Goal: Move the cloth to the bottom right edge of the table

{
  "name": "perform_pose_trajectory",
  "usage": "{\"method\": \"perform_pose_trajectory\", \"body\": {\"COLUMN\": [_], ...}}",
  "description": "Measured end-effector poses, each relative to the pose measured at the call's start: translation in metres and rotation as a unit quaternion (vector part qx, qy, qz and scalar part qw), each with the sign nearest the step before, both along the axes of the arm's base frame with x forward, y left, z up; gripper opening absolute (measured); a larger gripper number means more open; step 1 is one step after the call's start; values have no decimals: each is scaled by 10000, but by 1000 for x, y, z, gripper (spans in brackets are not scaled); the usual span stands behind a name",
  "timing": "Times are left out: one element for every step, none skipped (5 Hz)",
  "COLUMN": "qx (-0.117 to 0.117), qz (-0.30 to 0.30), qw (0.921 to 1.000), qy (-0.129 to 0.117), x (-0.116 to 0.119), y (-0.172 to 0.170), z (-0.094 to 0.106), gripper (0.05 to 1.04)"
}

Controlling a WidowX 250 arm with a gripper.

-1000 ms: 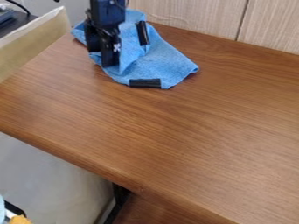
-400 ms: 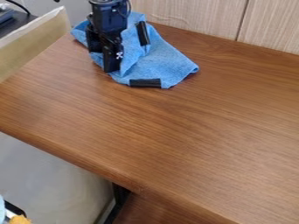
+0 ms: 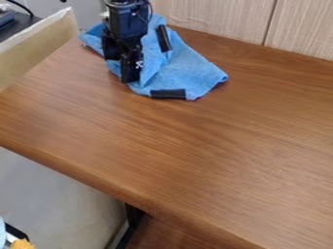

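Wooden table (image 3: 195,146); blue cloth (image 3: 185,70) near its back edge; black hand (image 3: 123,73) over it.

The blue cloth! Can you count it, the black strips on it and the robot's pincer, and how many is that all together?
Blue cloth: 1
Black strips: 2
Pincer: 1
Total: 4

Black pincer (image 3: 123,69), tip downward.

Pincer (image 3: 125,66) on blue cloth (image 3: 177,72)
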State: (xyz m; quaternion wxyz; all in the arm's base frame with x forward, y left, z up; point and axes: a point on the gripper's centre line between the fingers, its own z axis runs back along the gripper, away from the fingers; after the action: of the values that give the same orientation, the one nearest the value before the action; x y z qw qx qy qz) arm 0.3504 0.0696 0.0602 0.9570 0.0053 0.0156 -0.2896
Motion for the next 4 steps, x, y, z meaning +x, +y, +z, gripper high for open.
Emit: {"method": "perform_pose_trajectory", "body": {"qx": [-44,-90,-96,-30], "qz": [-348,-754,-1250,-1643], "qw": [9994,9971,9921,9863], "qy": [9,-17,56,162], "x": [2,-3,-21,-48], "y": [-26,-56,-88,-106], "z": [0,1,1,2], "gripper": [1002,1000,1000,1001]}}
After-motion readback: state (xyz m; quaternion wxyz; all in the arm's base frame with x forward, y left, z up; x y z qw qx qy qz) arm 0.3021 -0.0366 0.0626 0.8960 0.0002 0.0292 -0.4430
